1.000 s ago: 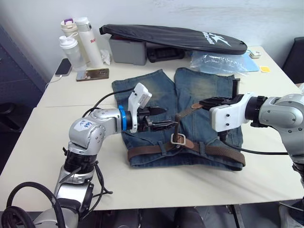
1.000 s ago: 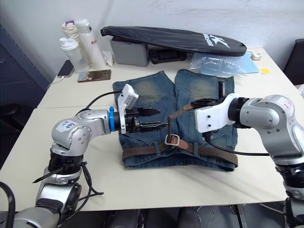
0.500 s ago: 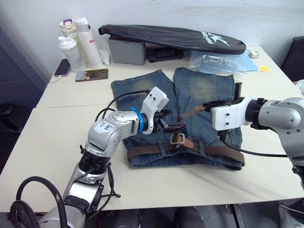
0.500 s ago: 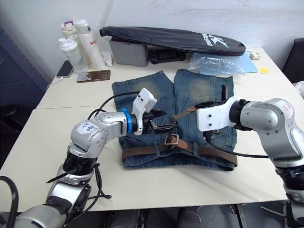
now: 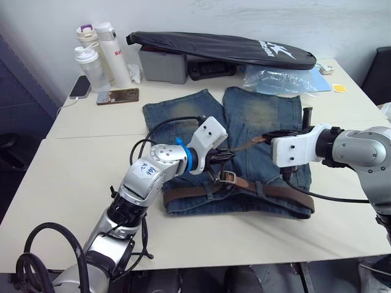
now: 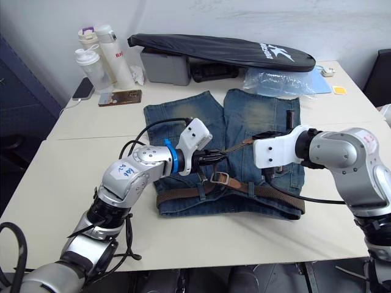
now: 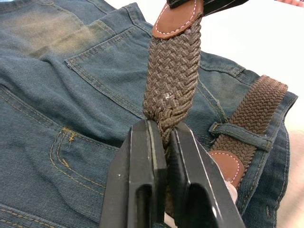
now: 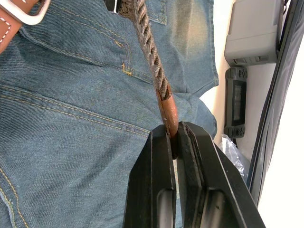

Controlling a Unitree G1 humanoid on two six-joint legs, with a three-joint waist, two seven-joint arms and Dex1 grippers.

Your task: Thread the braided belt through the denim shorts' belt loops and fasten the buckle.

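Left eye view: the denim shorts (image 5: 244, 140) are laid flat at the centre of the frame on a pale table (image 5: 55, 183), waistband toward the lower edge. The braided belt (image 5: 275, 192) is seen running along the waistband through the belt loops (image 5: 259, 189), and its free end rises toward the right of centre. The silver buckle (image 5: 228, 177) lies just below centre, on the waistband. The left gripper (image 5: 221, 160), entering from the lower left, is closed on the braided strap just above the buckle; in the left wrist view its fingers (image 7: 142, 190) are pressed against the weave on both sides. The right gripper (image 5: 267, 135), entering from the right edge, is clamped on the reddish-brown tip (image 8: 167, 111) of the belt, as shown in the right wrist view. Between the two grippers the strap is held raised off the denim. A long black bag (image 5: 220, 47) lies across the top of the frame, with bottles (image 5: 98, 55) at upper left.
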